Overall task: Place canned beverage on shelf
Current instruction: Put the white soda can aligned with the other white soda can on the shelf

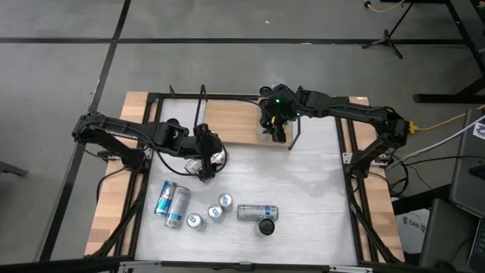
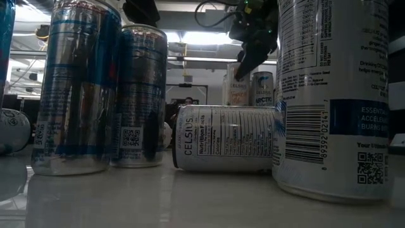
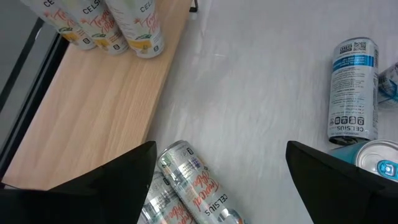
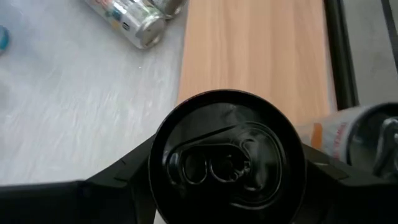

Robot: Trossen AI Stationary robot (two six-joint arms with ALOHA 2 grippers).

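- White tabletop [image 1: 303,189] fills a black frame over grey floor, and your two dark arms reach in from either side.
- Your shelf [image 1: 235,121], a light-brown board in a black rod frame, sits at the far edge of the table, between the arms.
- Your right gripper [image 1: 274,125] is over the shelf's right end, jaws clamped on a black-topped can [image 4: 227,158] held upright, its pull-tab lid facing the wrist camera.
- On the shelf, the left wrist view shows pale cans [image 3: 118,28] with yellow fruit artwork; one reads "CELSIUS".
- Your left gripper [image 1: 206,155] hovers above the table just in front of the shelf, jaws spread wide and empty, over silver cans [image 3: 186,190] lying on their sides beside the board's edge.
- Nearer the front edge, two blue-and-silver cans [image 1: 173,203] lie side by side, three small cans [image 1: 214,213] stand upright, and a white can [image 1: 258,211] lies flat beside a dark-topped can [image 1: 266,227].
- In the low view, the lying can [image 2: 224,147] reads "CELSIUS" and "Nutrition Facts"; the big can [image 2: 332,95] on the right shows a barcode and a QR code.
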